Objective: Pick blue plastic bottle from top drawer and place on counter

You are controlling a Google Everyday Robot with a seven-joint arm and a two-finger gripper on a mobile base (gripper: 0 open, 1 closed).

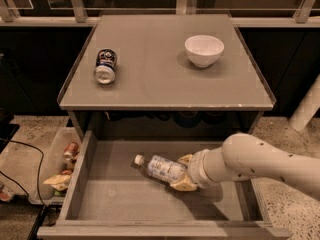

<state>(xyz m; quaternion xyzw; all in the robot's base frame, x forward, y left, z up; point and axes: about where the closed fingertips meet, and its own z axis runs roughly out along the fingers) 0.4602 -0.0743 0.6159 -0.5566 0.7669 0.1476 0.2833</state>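
Note:
The blue plastic bottle (161, 167) is clear with a white cap and pale label. It lies tilted inside the open top drawer (107, 199), cap pointing left. My gripper (181, 174) reaches in from the right on a white arm, and its tan fingers (183, 185) are closed around the bottle's base end. The bottle's cap end looks slightly raised off the drawer floor. The grey counter (150, 79) sits above the drawer.
A dented blue-and-silver soda can (105, 66) lies on the counter's left. A white bowl (204, 50) stands on its right. A bin with cans and wrappers (62, 166) sits on the floor left of the drawer. A white post (306, 106) stands at the right.

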